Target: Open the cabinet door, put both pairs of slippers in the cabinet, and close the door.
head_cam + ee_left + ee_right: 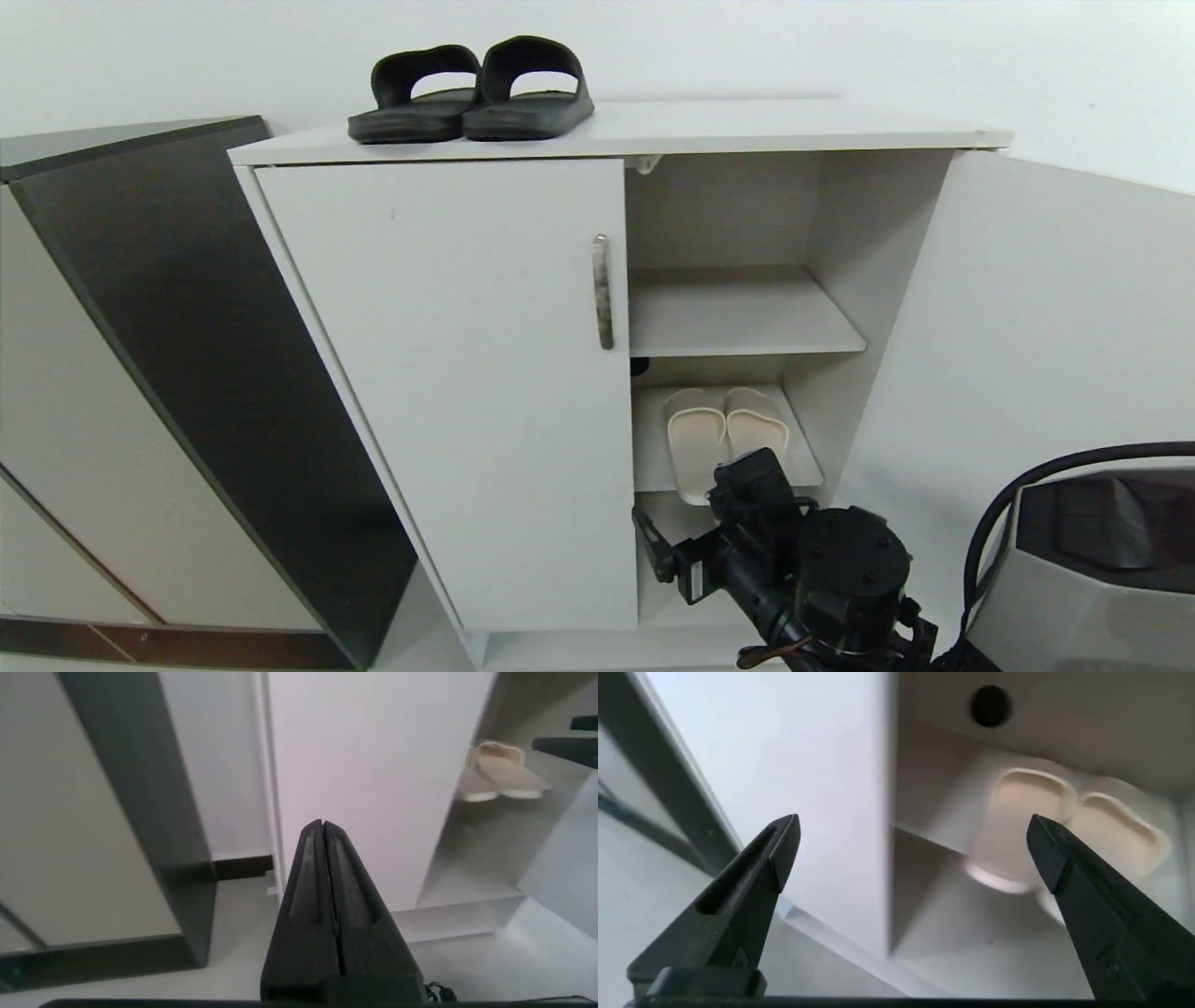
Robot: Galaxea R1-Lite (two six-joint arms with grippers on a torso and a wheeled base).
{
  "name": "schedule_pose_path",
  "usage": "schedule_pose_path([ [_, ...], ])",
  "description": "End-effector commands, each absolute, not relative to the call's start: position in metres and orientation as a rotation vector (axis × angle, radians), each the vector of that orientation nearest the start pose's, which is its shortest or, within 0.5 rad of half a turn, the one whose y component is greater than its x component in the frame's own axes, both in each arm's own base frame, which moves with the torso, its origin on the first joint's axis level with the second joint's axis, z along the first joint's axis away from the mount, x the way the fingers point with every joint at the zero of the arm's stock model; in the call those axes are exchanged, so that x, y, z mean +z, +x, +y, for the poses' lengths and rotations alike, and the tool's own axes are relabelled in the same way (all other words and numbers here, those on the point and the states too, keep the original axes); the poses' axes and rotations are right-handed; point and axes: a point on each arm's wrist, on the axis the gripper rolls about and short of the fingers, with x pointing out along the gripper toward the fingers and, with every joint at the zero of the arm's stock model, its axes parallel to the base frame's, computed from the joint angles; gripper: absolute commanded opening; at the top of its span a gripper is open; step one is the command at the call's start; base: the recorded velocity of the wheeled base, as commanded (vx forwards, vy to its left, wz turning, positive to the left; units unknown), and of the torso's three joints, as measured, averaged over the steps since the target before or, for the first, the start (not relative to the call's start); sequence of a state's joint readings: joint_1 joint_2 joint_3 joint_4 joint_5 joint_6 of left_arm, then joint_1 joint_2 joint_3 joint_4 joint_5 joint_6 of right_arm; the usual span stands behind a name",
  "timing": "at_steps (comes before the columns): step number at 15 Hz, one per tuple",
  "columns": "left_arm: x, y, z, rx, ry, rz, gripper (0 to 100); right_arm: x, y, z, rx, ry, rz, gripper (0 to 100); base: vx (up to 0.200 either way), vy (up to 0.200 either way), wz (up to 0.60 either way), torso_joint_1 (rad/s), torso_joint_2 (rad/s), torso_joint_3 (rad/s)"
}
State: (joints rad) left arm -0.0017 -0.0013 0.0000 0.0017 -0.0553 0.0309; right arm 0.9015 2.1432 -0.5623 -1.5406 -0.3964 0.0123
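A pair of black slippers (471,93) stands on top of the white cabinet (747,126). The cream pair (724,431) lies side by side on a lower shelf inside, behind the open right door (1036,327). The left door (448,373) is closed, its metal handle (603,291) at the inner edge. My right gripper (913,826) is open and holds nothing, low in front of the open compartment, with the cream slippers (1069,826) just beyond its fingertips. My left gripper (322,826) is shut on nothing, low before the closed door (374,765), and the cream pair (500,770) shows off to its side.
A bare upper shelf (738,322) sits above the cream slippers. A dark, slanted panel (187,317) of neighbouring furniture stands close on the cabinet's left. A round hole (990,705) marks the cabinet's back wall. The bottom compartment (467,882) holds nothing.
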Motion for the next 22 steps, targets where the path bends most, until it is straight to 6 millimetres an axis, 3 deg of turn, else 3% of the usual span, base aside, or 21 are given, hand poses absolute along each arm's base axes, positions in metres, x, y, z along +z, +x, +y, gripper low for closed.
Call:
schedule_pose_path([
  [1, 0.0753, -0.0228, -0.0012, -0.057, 0.031, 0.001, 0, 0.0735, 0.2133, 0.2600, 0.512, -0.012, 0.034, 100, 0.000, 0.200, 0.00, 0.002, 0.00, 0.002],
  [10, 0.0753, -0.0228, -0.0012, -0.057, 0.029, 0.001, 0, 0.0782, 0.2085, 0.2620, 0.520, -0.006, 0.024, 100, 0.000, 0.200, 0.00, 0.000, 0.00, 0.003],
  [22, 0.0753, -0.0228, -0.0012, -0.057, 0.028, 0.001, 0, 0.0743, 0.2100, 0.2591, 0.518, -0.074, 0.010, 100, 0.000, 0.000, 0.00, 0.000, 0.00, 0.000],
])
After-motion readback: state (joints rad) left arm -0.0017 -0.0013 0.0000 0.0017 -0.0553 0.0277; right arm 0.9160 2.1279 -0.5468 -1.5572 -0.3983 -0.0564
